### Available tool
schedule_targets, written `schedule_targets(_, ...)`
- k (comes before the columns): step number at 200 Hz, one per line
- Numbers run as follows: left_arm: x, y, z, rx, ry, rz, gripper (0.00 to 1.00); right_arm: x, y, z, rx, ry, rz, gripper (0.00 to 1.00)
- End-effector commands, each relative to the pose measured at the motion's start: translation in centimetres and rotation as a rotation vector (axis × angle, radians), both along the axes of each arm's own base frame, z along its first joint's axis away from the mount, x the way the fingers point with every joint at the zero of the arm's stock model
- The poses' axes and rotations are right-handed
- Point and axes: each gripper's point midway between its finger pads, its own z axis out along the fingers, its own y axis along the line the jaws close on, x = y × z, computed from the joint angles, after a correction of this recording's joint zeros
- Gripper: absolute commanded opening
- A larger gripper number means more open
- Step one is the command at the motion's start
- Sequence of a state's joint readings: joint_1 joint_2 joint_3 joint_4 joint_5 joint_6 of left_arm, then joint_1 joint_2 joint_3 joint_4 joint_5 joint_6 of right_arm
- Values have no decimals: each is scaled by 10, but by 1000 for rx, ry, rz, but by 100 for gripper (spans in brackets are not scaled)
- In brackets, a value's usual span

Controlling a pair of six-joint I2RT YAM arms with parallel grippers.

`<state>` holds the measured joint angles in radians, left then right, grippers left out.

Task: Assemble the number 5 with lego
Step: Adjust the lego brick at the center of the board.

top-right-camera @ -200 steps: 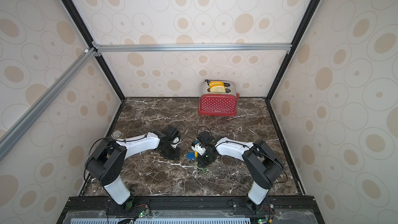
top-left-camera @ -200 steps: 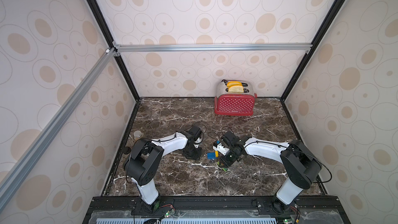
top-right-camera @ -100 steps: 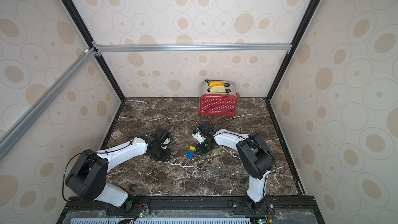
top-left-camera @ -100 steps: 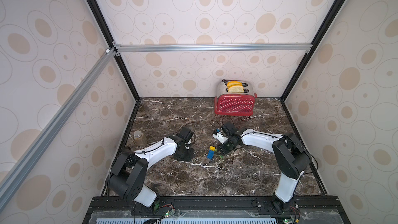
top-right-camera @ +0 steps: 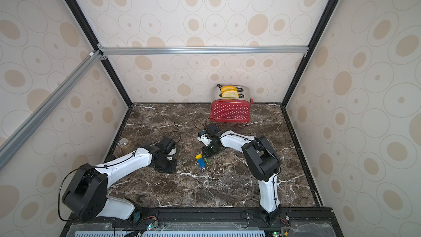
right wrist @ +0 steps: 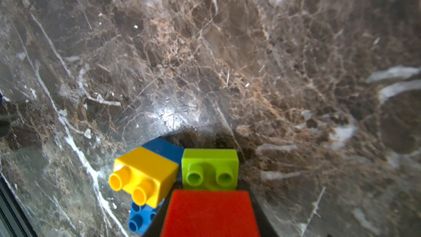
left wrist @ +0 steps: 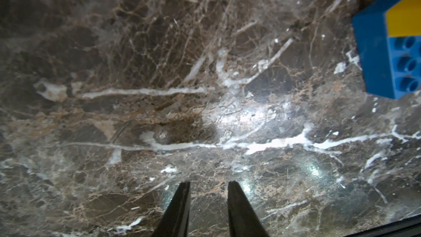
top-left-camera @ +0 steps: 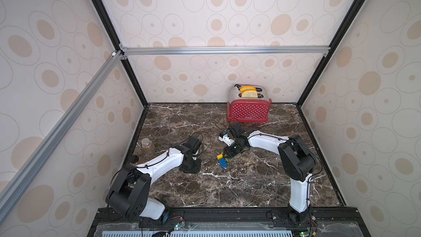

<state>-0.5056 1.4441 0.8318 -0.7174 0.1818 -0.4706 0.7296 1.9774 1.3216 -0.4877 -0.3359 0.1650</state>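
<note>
1. While your right gripper (top-left-camera: 228,155) stood clamped on the red brick (right wrist: 209,213), the lime-green brick (right wrist: 210,163) joined beyond it lay just beside the yellow brick (right wrist: 145,174), not on it. Any dark-green brick was hidden.
2. The yellow brick sat pressed on one end of the blue brick (right wrist: 139,220). That pair rested on the marble table (top-left-camera: 227,190) near its middle, skewed against your held bricks.
3. To join them well, you likely needed to square the held bricks to the yellow studs. You would then bring the lime underside over them and press straight. A slanted push would probably slide the loose pair.
4. Your left gripper (left wrist: 208,185) hung over bare marble near the blue brick, fingers slightly apart and empty. It could have braced that brick.
5. Open marble lay toward the front. The red toaster (top-left-camera: 248,110) stood at the back and the jar (top-left-camera: 148,145) by the left wall, both well apart from the bricks.
</note>
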Motion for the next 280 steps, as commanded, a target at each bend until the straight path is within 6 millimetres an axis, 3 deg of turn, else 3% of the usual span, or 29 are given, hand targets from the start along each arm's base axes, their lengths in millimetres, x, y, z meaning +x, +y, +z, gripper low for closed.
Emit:
schedule_targets(1, 2, -9, 1, -23, 19, -42, 29, -7, -13, 5, -36, 12, 14, 25)
schedule_targets(80, 17, -70, -5, -123, 36, -168, 23, 0, -93, 40, -26, -37, -167, 25)
schedule_targets(120, 15, -100, -9, -157, 71, -241, 23, 0, -119, 47, -18, -50, -236, 26)
schedule_targets(239, 41, -156, -13, -230, 46, -292, 23, -8, -124, 49, -9, -40, -240, 26)
schedule_targets(280, 39, -152, 2, -222, 14, -307, 23, -9, -115, 56, 5, -48, -191, 26)
